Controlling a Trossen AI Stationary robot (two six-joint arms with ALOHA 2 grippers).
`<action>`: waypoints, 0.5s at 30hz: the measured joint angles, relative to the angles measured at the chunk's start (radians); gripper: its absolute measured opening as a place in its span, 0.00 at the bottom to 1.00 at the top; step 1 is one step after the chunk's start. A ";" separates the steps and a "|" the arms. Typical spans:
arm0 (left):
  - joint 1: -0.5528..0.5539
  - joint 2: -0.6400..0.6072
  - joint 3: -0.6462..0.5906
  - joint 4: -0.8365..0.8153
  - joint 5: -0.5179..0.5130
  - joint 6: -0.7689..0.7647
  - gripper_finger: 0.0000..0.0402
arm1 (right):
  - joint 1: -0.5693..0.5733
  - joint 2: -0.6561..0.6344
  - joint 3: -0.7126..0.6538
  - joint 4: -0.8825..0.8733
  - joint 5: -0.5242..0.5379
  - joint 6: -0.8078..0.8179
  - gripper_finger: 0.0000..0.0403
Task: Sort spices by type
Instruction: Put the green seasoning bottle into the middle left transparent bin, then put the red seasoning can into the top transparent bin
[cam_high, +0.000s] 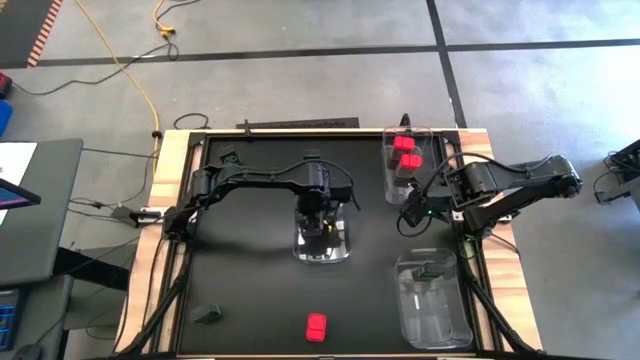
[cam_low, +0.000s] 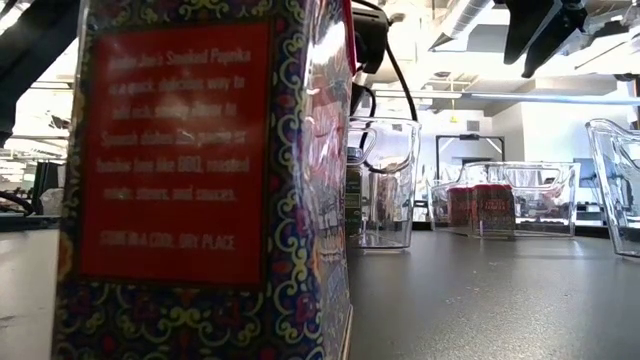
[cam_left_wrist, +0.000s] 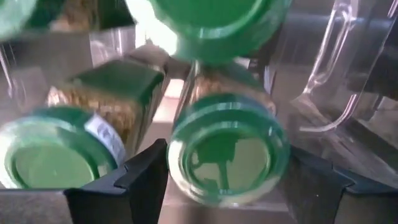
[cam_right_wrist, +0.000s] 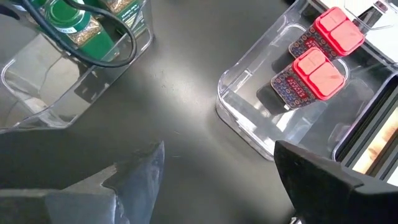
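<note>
While the left pincer hangs inside the clear rectangular plastic bin at the centre of the black worktop in the high view, its two dark fingers stand on either side of a round green-topped glass jar, which fills the lower middle of the left wrist view. Whether those fingers touch the jar or stand just off it I cannot tell; the pincer looks partly spread. A second green-lidded jar lies just beside the first, at the lower left of that picture, with another green lid at the top.

At centre right of the high view, the right pincer hovers over bare worktop, spread and holding nothing. Above it, the clear bin near the top edge holds two bright red blocky boxes one behind the other.

At the lower right, a third clear bin holds a dark blackish-green container at its upper end. One red box stands alone at bottom centre of the worktop, and a small dark container sits at the lower left, well apart from it.
</note>
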 joint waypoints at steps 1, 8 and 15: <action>0.000 0.000 0.000 -0.010 0.000 -0.009 0.66 | 0.000 0.000 0.000 0.000 0.000 0.000 0.82; -0.002 -0.021 0.016 -0.055 0.001 -0.084 0.66 | 0.000 0.000 0.000 0.000 0.000 -0.009 0.82; -0.023 -0.060 0.129 -0.086 -0.002 -0.138 0.66 | 0.003 0.000 0.000 0.001 -0.003 -0.032 0.82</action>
